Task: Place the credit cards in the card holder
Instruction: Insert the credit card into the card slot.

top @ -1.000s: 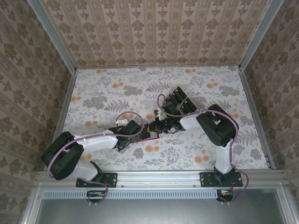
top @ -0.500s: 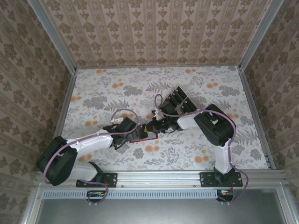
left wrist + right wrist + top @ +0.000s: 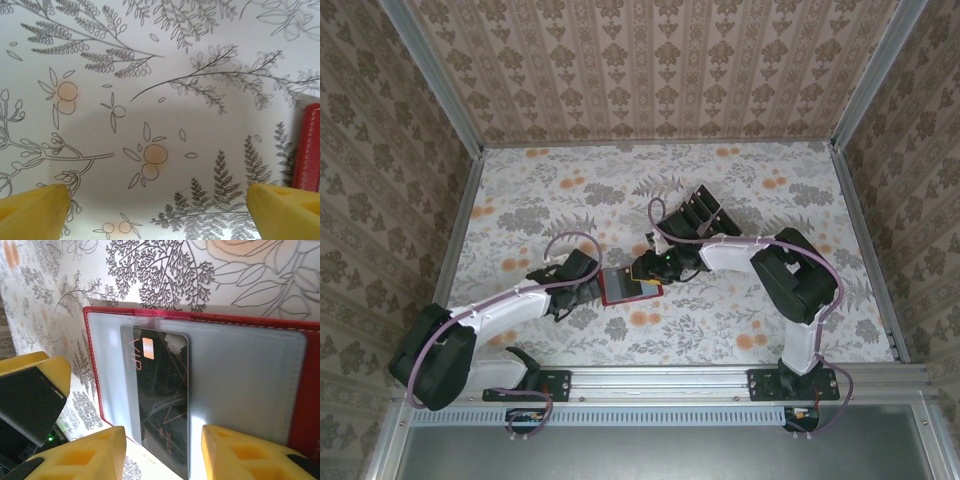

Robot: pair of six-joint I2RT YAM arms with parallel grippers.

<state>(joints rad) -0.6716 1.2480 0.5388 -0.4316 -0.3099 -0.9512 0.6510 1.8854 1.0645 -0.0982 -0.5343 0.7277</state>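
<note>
The red card holder lies open on the floral table, its greyish inside facing up. One black credit card with "VIP" lettering rests on the left part of that inside, and its near end sticks out over the holder's edge. My right gripper stands open astride the card's near end, with a gap on the right side. More black credit cards stand in the black slotted tray. My left gripper is wide open over bare table, just left of the holder's red edge.
The slotted tray sits just behind the right arm's wrist. A yellow finger of the left gripper is close to the holder's left side. Wallpapered walls enclose the table on three sides.
The right gripper has opened and let go of the black card, which now lies in the holder. The left gripper has drawn back to the left, off the holder.
</note>
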